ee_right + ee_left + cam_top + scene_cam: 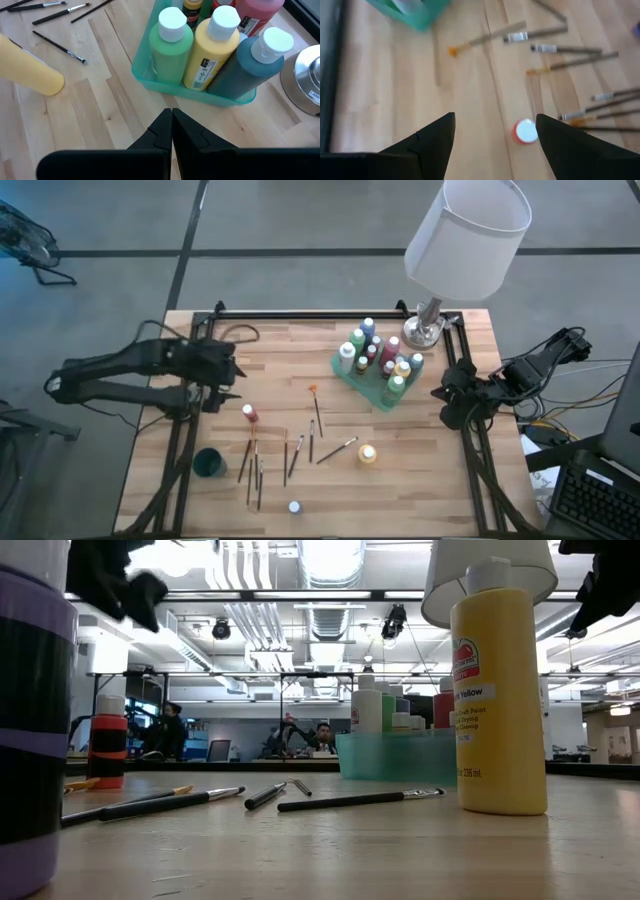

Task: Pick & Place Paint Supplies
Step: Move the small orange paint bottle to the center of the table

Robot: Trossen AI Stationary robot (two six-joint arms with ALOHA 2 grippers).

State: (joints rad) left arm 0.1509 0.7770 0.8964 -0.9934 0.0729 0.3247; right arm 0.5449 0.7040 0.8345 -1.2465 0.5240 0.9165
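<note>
Overhead, the left gripper (232,370), jaws wide and empty, hovers near a small red bottle (249,413) standing upright on the table (300,350). Brushes (252,465) lie scattered nearby. The bottle looks light, rigid and smooth; its body below the white cap seems the safest hold. The right gripper (441,392), fully closed, waits beside the tray (345,370).
</note>
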